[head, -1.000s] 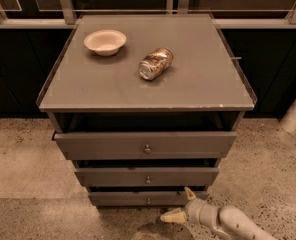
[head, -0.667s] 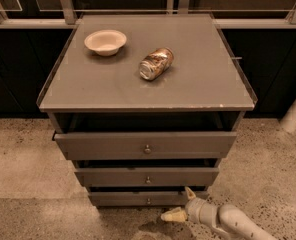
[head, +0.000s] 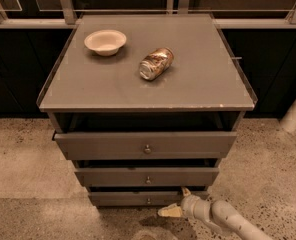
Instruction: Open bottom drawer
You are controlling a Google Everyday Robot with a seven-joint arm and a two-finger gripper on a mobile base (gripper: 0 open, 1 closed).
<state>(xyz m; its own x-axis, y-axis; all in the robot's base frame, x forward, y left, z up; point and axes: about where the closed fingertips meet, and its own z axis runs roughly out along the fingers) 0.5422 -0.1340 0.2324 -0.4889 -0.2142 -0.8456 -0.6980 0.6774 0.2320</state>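
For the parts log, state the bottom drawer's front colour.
Grey bottom drawer, camera view; pincer low at its right end.

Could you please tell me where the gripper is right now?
Low in the camera view, right of centre, the gripper is beside the right part of the bottom drawer.

The gripper (head: pixel 177 202) sits low in the view, right of centre. Its two short fingers (head: pixel 168 212) are cream-yellow, taper to blunt points and stand apart. They spring from a rounded, pale grey wrist collar (head: pixel 194 207). Behind the collar the arm (head: pixel 233 223) is a smooth, thick, round tube of pale grey-white, shaded darker underneath.
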